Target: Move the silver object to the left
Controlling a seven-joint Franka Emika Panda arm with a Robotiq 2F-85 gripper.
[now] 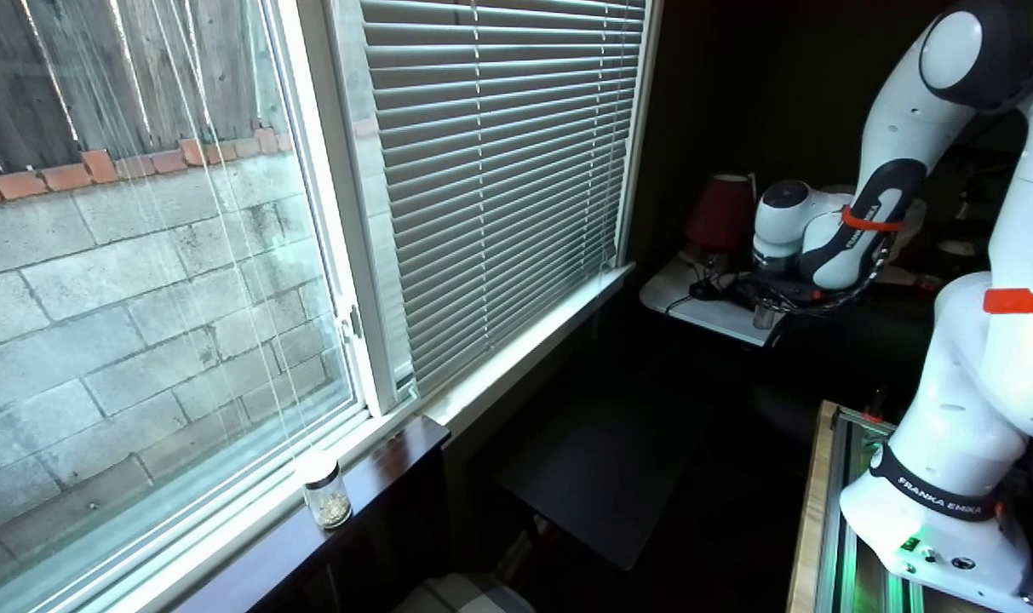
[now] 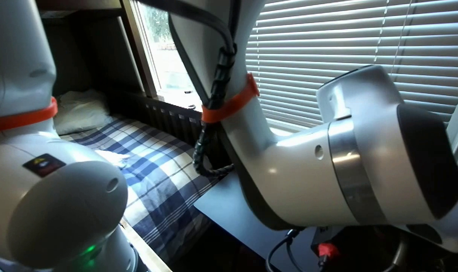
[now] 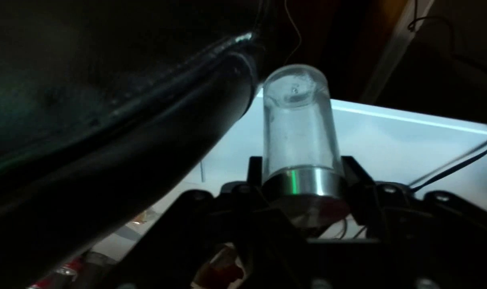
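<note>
In exterior view, looking along blinds (image 1: 516, 170); in exterior view, close to arm (image 2: 300, 181), toward bed (image 2: 164, 166). Both share arm, blinds. Wrist view: close, along gripper (image 3: 302, 172).

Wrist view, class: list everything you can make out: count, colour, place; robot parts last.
jar: one, clear, centre
silver lid: one, silver, jar's near end
table: one, bluish white, behind the jar
cables: count unclear, black, right
thin cord: one, pale, top centre
pale strip: one, greyish, top right
large shape: one, black, left, unidentifiable
small items: several, red and pale, lower left and bottom centre, unidentifiable
gripper: one, black, bottom, closed on the jar
</note>
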